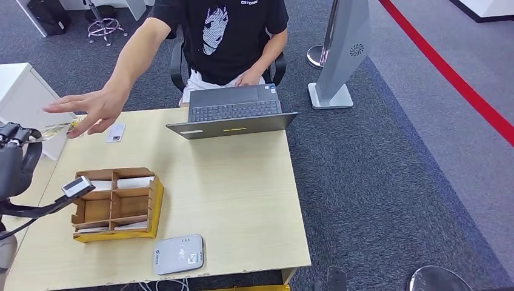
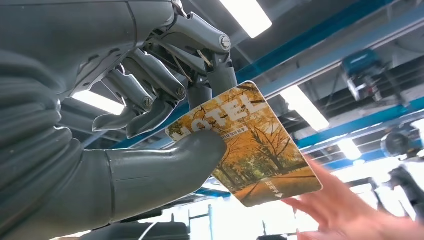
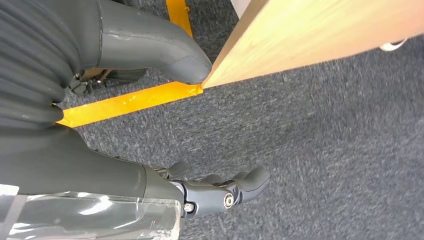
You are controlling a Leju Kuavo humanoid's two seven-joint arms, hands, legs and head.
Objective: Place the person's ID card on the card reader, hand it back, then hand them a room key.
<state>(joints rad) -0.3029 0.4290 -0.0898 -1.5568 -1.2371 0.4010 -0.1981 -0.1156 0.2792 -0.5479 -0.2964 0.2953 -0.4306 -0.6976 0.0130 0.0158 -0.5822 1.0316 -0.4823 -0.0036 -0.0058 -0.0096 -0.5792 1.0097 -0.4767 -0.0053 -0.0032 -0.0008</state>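
Observation:
My left hand point(image 1: 13, 134) point(image 2: 150, 100) is raised at the table's far left and pinches a room key card point(image 2: 250, 145) between thumb and fingers. The card is printed with autumn trees and the word HOTEL. Seen from the head, the key card point(image 1: 59, 128) points toward the person's outstretched hand point(image 1: 91, 109) point(image 2: 350, 210), which is just beside its free end. A white ID card point(image 1: 115, 132) lies on the table near that hand. The grey card reader point(image 1: 179, 254) sits by the near edge. My right hand point(image 3: 100, 160) hangs below the table edge, fingers apart and holding nothing.
A wooden divided box point(image 1: 116, 205) with several cards stands on the wooden table point(image 1: 242, 200) between the reader and the ID card. An open laptop point(image 1: 233, 112) faces the seated person at the far edge. A white cabinet point(image 1: 18, 91) stands to the left.

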